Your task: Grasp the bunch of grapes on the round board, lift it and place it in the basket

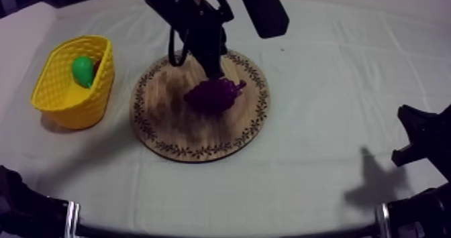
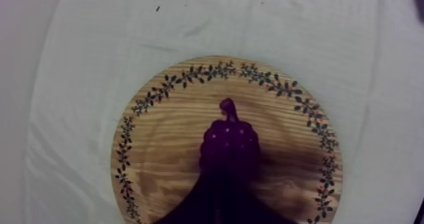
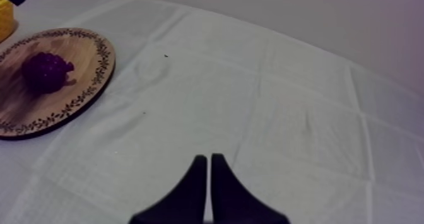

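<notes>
Your left tool (image 1: 216,73) is up above the purple bunch of toy grapes (image 1: 215,93). Honestly, it's shut and not gripping anything. The grapes sit on the round wooden board with the leafy patterned rim (image 1: 168,123), roughly mid-board, stem pointing away from the left arm. Just beside the board, on your left side, is the yellow woven basket (image 1: 67,100) with a green toy fruit (image 1: 82,71) inside. Your right tool (image 3: 209,157) is pinched narrow on nothing, over the grey-white cloth of the counter (image 3: 284,100), well apart from the board.
</notes>
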